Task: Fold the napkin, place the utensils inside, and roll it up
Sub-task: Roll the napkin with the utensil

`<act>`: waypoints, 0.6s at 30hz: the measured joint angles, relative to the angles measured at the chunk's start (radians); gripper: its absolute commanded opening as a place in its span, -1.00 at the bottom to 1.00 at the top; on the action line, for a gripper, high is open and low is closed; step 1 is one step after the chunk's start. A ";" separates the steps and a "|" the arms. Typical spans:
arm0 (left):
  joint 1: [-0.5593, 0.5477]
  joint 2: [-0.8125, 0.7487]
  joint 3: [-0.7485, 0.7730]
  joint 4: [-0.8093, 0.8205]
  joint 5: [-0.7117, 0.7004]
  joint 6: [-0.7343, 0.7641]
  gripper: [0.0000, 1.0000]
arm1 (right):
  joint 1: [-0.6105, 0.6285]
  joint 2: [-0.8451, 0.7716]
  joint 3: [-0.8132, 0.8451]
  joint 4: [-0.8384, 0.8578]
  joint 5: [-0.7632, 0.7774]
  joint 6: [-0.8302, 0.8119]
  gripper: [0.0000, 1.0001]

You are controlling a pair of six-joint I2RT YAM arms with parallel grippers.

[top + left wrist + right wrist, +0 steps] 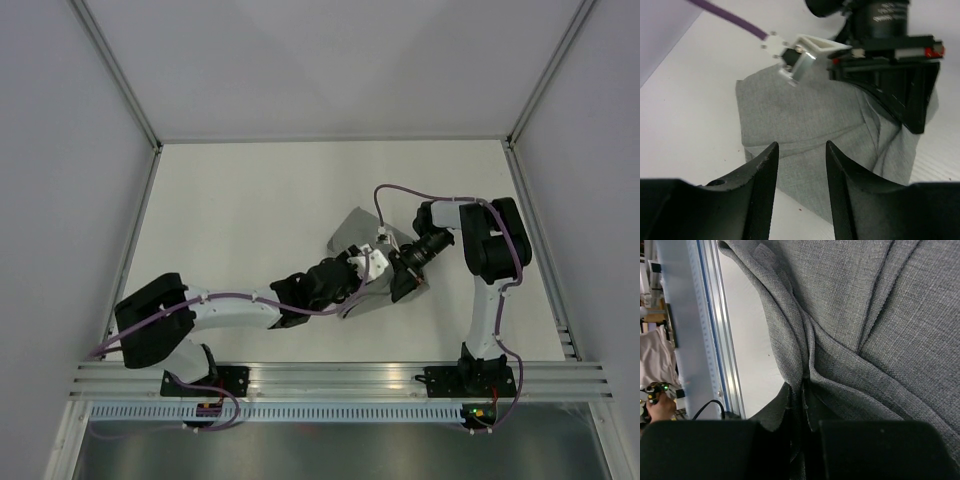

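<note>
The grey napkin (pixel 352 232) lies bunched in the middle of the table, partly under both grippers. In the left wrist view the napkin (pixel 805 115) is a folded, creased heap. My left gripper (pixel 800 165) hangs over its near edge, open, with nothing pinched between the fingers. My right gripper (pixel 802 395) is shut on a gathered fold of the napkin (pixel 880 315), which fans out from the jaws in pleats. From above, the left gripper (pixel 358 272) and the right gripper (pixel 400 282) stand close together at the cloth. The utensils are out of view.
An aluminium rail (pixel 340 380) runs along the near table edge, also seen as the rail (pixel 715 340) beside the cloth. White walls enclose the table on three sides. A purple cable (pixel 735 20) loops off the right arm's wrist.
</note>
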 measured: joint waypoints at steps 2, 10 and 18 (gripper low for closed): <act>-0.053 0.039 0.020 -0.026 -0.005 0.063 -0.01 | -0.006 0.021 0.014 -0.023 -0.006 -0.002 -0.99; -0.215 0.209 0.077 -0.075 0.000 0.208 0.04 | -0.018 0.071 0.042 -0.079 -0.015 -0.004 -0.99; -0.243 0.325 0.105 -0.088 0.018 0.246 0.17 | -0.042 0.143 0.090 -0.163 -0.031 -0.021 -0.99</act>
